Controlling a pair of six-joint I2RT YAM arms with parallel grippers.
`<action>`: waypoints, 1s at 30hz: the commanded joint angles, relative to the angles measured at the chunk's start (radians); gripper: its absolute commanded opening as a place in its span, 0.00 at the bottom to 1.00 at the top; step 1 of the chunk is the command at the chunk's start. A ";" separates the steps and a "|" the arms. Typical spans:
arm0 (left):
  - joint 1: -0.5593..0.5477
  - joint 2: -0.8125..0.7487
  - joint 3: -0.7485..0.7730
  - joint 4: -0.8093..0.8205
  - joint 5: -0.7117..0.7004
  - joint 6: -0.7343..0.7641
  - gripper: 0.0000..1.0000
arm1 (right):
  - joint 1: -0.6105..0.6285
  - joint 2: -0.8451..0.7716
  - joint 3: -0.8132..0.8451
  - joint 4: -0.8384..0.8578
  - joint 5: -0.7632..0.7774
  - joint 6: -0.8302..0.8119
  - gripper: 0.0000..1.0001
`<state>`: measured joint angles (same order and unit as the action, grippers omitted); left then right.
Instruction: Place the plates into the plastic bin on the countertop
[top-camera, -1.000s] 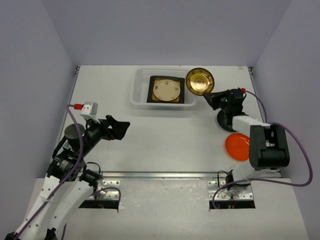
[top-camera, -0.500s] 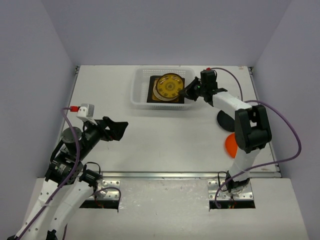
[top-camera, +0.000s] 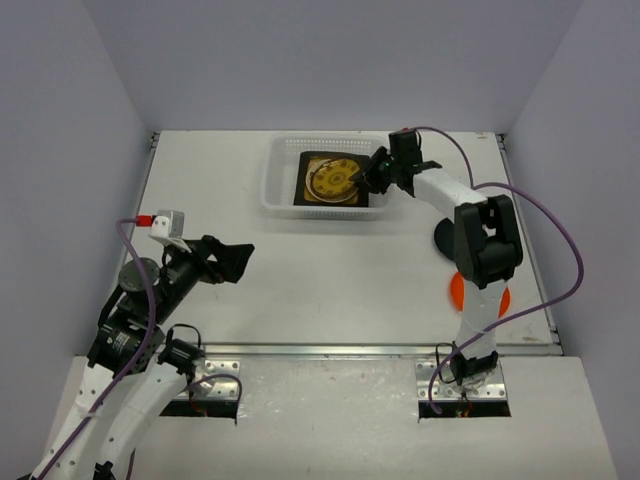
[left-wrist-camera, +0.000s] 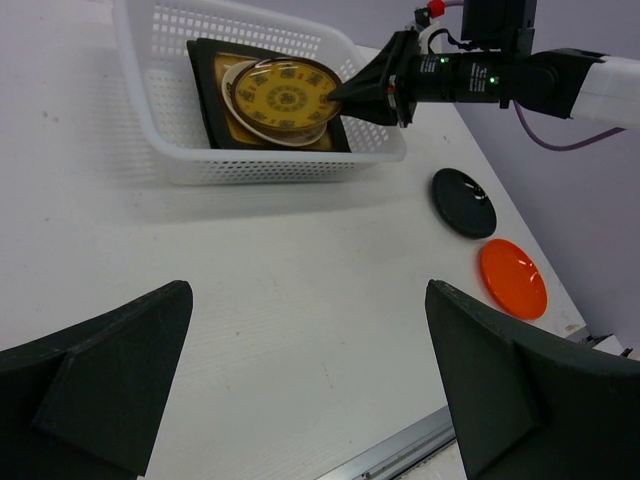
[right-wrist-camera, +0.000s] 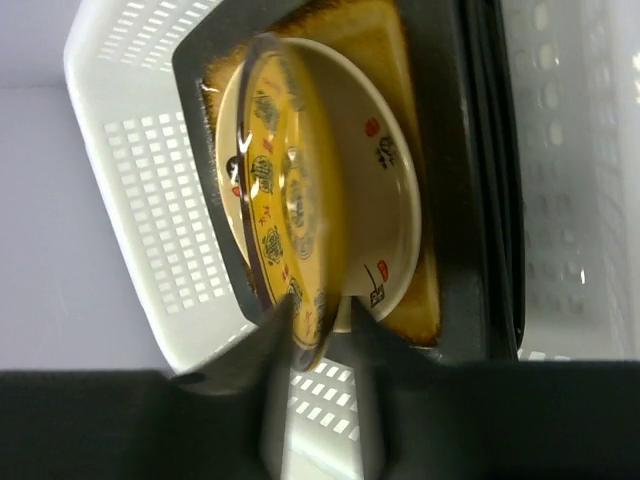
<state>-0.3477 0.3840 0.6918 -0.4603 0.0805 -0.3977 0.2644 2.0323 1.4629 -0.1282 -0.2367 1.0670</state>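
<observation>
The plastic bin (top-camera: 282, 190) stands at the back middle of the countertop (top-camera: 330, 270). In it lies a square dark-rimmed amber-centred plate (top-camera: 308, 192) with a cream round plate (right-wrist-camera: 385, 190) on top. My right gripper (top-camera: 372, 180) reaches over the bin's right rim, opening at the rim of the patterned yellow plate (top-camera: 336, 178), which is tilted low over the cream plate. The wrist view shows that plate (right-wrist-camera: 290, 220) edge-on between my fingers. A black plate (left-wrist-camera: 463, 202) and an orange plate (left-wrist-camera: 513, 278) lie on the table to the right. My left gripper (top-camera: 235, 258) is open and empty.
The right arm partly hides the black plate (top-camera: 445, 238) and the orange plate (top-camera: 458, 292) in the top view. The bin (left-wrist-camera: 250, 165) also shows in the left wrist view, with the right gripper (left-wrist-camera: 345, 92) at its far right corner. Walls enclose the table on three sides.
My right gripper carried the patterned yellow plate from right of the bin to over it, then lowered it onto the cream plate. My left arm shifted slightly.
</observation>
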 joint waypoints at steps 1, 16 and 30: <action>0.006 -0.007 0.002 0.032 -0.005 0.000 1.00 | 0.003 -0.004 0.112 0.007 -0.007 -0.021 0.40; 0.005 -0.020 0.002 0.033 -0.008 -0.001 1.00 | 0.001 -0.129 0.208 -0.301 0.083 -0.409 0.99; 0.002 -0.042 0.000 0.035 0.004 0.000 1.00 | -0.011 -0.549 -0.230 -0.429 0.678 -0.720 0.99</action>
<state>-0.3481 0.3420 0.6914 -0.4604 0.0758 -0.3977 0.2594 1.5204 1.3317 -0.5220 0.1456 0.4857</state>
